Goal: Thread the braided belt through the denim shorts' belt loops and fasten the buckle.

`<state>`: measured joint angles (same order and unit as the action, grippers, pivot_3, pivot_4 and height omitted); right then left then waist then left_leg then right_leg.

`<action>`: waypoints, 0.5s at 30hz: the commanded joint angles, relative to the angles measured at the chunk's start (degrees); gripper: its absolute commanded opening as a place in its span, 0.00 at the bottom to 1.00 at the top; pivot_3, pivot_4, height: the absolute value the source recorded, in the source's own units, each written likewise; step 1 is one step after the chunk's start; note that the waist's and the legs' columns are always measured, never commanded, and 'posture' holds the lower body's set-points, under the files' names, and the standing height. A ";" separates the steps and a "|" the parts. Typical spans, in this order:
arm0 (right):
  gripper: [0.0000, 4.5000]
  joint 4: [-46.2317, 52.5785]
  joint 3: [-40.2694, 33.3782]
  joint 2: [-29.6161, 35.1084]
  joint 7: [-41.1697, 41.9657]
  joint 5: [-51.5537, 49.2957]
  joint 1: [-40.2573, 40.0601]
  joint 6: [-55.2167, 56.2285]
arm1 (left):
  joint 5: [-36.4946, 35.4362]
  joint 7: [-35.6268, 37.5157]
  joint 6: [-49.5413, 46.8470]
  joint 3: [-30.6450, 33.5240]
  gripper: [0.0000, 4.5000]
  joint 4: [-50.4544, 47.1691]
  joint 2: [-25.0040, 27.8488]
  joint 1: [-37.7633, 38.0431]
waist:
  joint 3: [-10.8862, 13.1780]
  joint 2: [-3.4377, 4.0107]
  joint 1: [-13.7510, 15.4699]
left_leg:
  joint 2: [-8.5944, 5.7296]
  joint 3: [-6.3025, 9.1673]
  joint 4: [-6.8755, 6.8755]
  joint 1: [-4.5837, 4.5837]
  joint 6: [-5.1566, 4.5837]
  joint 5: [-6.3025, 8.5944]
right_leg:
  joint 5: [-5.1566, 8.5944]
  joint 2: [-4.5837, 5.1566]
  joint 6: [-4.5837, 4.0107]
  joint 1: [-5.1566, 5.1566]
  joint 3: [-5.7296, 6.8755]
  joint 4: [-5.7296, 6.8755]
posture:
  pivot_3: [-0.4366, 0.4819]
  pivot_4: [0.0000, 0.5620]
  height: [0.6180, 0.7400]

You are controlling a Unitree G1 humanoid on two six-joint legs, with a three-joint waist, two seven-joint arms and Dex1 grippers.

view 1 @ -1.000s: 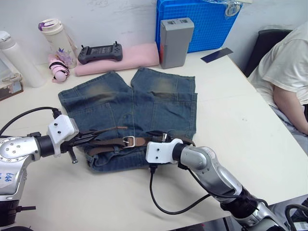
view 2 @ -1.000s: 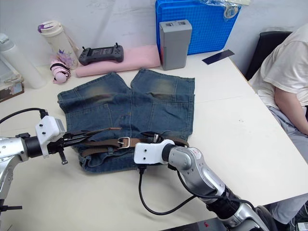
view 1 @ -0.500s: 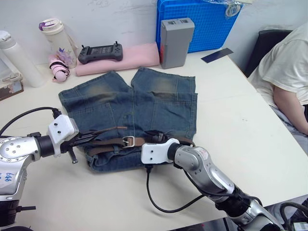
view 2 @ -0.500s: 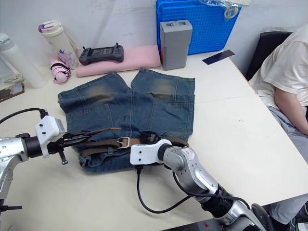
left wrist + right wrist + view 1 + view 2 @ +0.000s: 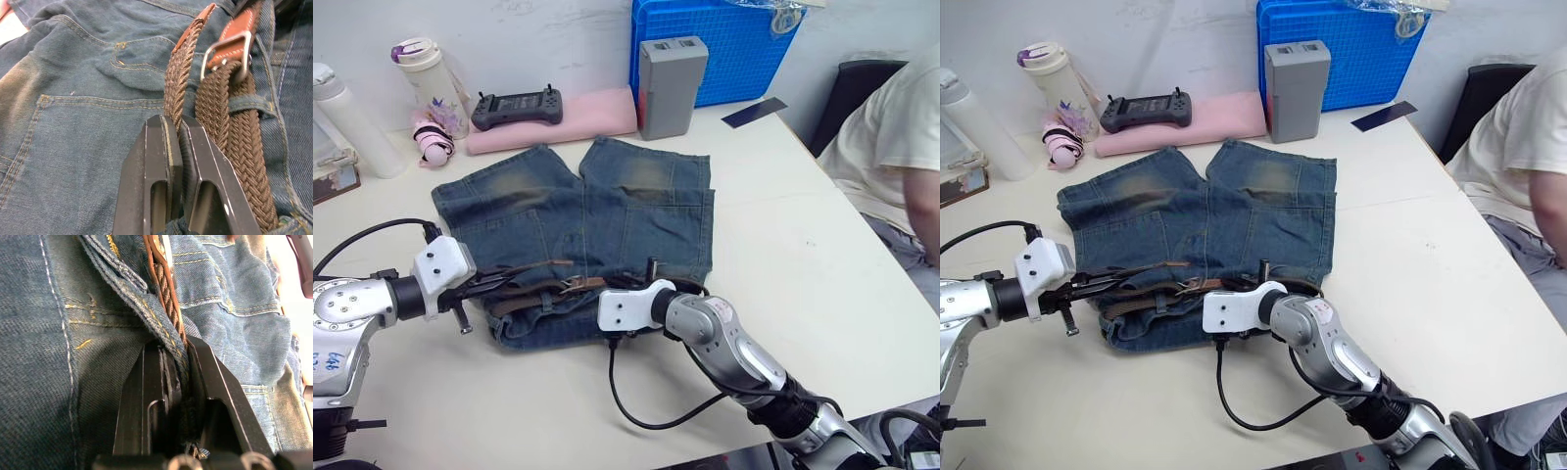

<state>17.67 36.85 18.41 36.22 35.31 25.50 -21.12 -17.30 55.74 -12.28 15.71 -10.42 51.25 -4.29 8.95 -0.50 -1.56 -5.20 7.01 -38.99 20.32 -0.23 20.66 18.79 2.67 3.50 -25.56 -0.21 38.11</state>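
1. The denim shorts (image 5: 578, 230) lie flat on the tabletop (image 5: 803, 255), waistband toward the near edge, legs pointing to the far edge.
2. The braided belt (image 5: 524, 299) runs along the waistband, and at least one of the belt loops (image 5: 247, 104) crosses over the woven strap in the left wrist view.
3. The buckle (image 5: 226, 49) sits on the waistband about midway along it, tilted, with its brown leather end behind it.
4. The belt's free strap, ending in a smooth brown tip (image 5: 198, 23), rises off the denim beside the buckle.
5. The left hand (image 5: 478, 289) is at the waistband's left end, its fingers (image 5: 159, 161) pinched nearly together on that free strap.
6. The right hand (image 5: 641, 279) is over the waistband just right of the buckle; its fingers (image 5: 146, 396) are closed down on the waistband fabric and the braided belt together.
7. A blue crate (image 5: 724, 49) stands at the far edge of the tabletop, with a clear plastic bag (image 5: 773, 12) showing over its rim; what else it holds cannot be seen.
8. A grey box (image 5: 668, 83) stands upright in front of the crate.
9. A dark game controller (image 5: 517, 106) rests on a pink cloth (image 5: 578, 122) near the far edge.
10. A lidded tumbler (image 5: 429, 83) and a white bottle (image 5: 347, 117) stand toward the far left corner; their contents cannot be told.
11. A person (image 5: 901, 147) in a light shirt sits at the right edge.
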 commanded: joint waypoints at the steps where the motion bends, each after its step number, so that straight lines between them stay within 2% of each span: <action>1: 0.00 1.39 -2.55 -1.71 -2.93 0.69 0.33 1.02 | 1.18 0.81 2.31 -0.11 0.00 0.18 1.37 -0.61 | 0.00 0.00 -0.01 | 0.00 0.00 0.00 0.00 0.00 0.00 | 0.00 0.00 0.00 0.00 0.00 0.00 | 0.48 0.27 0.75; 15: 0.00 1.82 -3.57 -3.39 -4.72 0.24 -0.17 1.03 | 3.58 2.64 6.40 -1.64 0.00 2.89 2.47 -2.97 | 0.00 0.00 -0.02 | 0.00 0.00 -0.01 0.00 0.00 0.00 | 0.00 0.00 0.00 -0.01 0.00 0.04 | 0.48 0.27 0.75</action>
<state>17.68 35.18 15.97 32.89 35.43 25.30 -21.13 -14.34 57.53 -7.86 14.09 -7.69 52.45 -6.47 8.95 -0.50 -1.57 -5.20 7.01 -39.00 20.32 -0.23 20.66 18.79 2.67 3.50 -25.57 -0.21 38.16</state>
